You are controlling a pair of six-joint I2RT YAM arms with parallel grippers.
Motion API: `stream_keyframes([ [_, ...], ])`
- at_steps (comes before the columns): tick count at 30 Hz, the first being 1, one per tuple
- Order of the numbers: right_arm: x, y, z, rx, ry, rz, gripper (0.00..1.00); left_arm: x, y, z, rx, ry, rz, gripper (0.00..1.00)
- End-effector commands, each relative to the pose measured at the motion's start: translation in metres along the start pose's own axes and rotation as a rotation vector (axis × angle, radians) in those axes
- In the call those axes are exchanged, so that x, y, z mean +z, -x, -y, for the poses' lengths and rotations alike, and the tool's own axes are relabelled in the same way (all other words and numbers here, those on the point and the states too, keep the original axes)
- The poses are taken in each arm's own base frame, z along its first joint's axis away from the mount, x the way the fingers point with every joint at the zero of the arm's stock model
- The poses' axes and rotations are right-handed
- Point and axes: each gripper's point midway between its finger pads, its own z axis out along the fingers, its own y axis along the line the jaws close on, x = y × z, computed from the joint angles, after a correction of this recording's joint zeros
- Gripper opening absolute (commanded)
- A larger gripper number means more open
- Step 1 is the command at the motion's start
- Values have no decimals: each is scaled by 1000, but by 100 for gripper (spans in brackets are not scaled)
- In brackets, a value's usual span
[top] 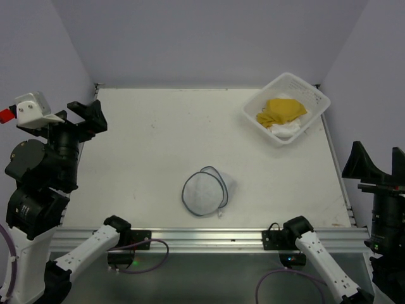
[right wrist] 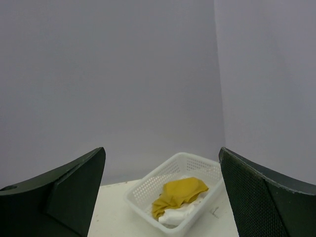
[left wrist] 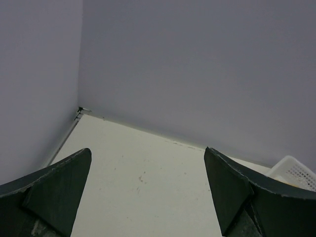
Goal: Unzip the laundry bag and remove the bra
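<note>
This is looking like a robotics lab test cell, not a home or a shop. Plain pale-lilac walls [top: 209, 38] are closing in a bare white worktop [top: 145, 158] at 9, 12 and 3 o'clock. An aluminium rail [top: 209, 237] is running along the 6 o'clock edge, carrying the bolted bases of the left arm [top: 38, 171] and the right arm [top: 386, 209], with purple cables [top: 155, 256] looping below it. Only staged items are lying out: a white basket [top: 310, 89] at 2 o'clock holding yellow cloth [top: 281, 111], and a laundry bag [top: 204, 192] near the centre.
</note>
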Motion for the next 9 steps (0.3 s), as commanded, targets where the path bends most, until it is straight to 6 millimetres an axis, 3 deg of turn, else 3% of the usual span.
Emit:
stream_keyframes([
  [1, -2, 14, 1, -9, 9, 54, 99, 1, 3, -4, -23, 30, 23, 100],
  [9, -4, 18, -3, 1, 35, 64, 99, 1, -2, -3, -38, 21, 9, 100],
])
